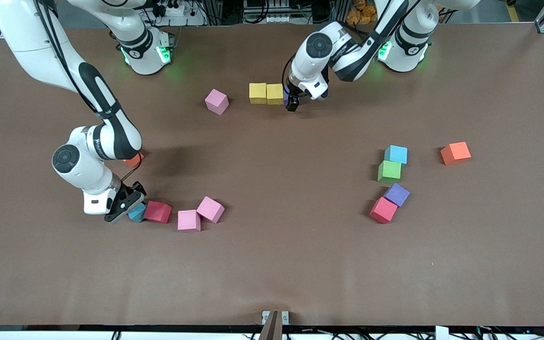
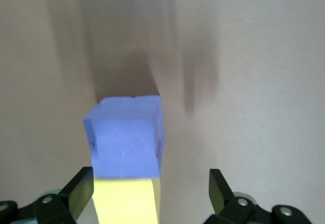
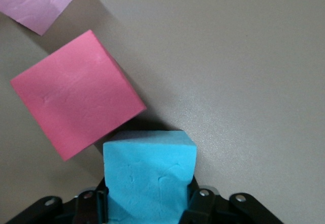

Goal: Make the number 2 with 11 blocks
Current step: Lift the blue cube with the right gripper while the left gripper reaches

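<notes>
My right gripper [image 1: 128, 208] is shut on a light blue block [image 1: 136, 213], low over the table and close beside a red block [image 1: 157, 211]. In the right wrist view the blue block [image 3: 150, 170] fills the gripper [image 3: 150, 206], with the red block [image 3: 76, 94] just past it. My left gripper [image 1: 292, 103] is open, low beside two yellow blocks [image 1: 266, 93] set in a row. In the left wrist view a purple block [image 2: 127, 137] lies against a yellow block [image 2: 127, 201], between the spread fingers [image 2: 81, 191] and touching neither.
Two pink blocks [image 1: 199, 215] lie by the red one, and a third pink block [image 1: 216, 101] lies near the yellow pair. Toward the left arm's end lie light blue [image 1: 396, 154], green [image 1: 389, 171], purple [image 1: 397, 194], red [image 1: 383, 210] and orange [image 1: 455, 153] blocks. An orange block [image 1: 133, 161] peeks out under the right arm.
</notes>
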Controlling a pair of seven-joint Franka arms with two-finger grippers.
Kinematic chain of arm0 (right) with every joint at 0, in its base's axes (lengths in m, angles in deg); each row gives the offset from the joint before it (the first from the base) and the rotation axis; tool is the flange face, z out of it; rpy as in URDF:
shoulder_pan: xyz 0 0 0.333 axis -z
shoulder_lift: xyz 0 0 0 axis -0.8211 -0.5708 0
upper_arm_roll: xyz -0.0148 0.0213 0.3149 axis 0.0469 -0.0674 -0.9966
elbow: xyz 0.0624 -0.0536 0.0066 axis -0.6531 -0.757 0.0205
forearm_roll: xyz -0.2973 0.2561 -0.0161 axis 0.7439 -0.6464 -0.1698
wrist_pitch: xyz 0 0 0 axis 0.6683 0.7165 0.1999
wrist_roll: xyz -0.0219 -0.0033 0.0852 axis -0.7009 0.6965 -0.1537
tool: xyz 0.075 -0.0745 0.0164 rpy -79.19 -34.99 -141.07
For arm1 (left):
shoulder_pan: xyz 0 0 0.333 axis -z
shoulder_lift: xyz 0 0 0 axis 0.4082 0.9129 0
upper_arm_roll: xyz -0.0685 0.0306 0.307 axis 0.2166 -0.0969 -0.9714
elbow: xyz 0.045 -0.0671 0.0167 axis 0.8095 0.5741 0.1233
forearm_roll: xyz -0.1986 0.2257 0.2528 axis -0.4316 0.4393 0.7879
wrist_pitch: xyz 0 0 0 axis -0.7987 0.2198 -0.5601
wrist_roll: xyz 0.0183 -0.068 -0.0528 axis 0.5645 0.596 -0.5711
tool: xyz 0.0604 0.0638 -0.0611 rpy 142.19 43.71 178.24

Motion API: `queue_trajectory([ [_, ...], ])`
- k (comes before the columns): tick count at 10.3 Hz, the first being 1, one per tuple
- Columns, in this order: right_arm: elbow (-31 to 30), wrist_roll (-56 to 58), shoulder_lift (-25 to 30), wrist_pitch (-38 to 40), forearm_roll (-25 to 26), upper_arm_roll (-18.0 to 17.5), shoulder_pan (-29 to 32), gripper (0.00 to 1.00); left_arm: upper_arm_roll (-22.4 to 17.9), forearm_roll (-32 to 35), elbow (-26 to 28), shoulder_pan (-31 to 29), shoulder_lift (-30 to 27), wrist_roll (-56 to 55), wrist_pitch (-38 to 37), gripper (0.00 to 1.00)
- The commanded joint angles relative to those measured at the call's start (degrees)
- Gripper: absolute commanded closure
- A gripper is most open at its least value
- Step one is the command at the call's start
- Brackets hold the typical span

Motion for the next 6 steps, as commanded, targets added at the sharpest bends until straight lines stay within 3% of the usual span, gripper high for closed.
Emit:
queue_trajectory([
  [1, 0.9, 1.1, -0.5, 0.4, 0.0, -1.6, 1.4, 0.65, 0.2, 1.1, 0.8, -1.0, -10.1, 0.3, -7.4, 0.00],
  [3, 0.4, 0.9, 1.3, 1.8, -0.1, -1.7, 1.9, 0.64, -0.1, 1.1, -4.1, -5.3, -11.0, 6.7, -15.5, 0.00],
  [6, 0.5, 0.6, 8.7, 16.7, -0.2, -5.5, 6.8, 0.64, -0.1, 0.9, -11.1, -19.2, -15.0, 27.7, -28.5, 0.00],
])
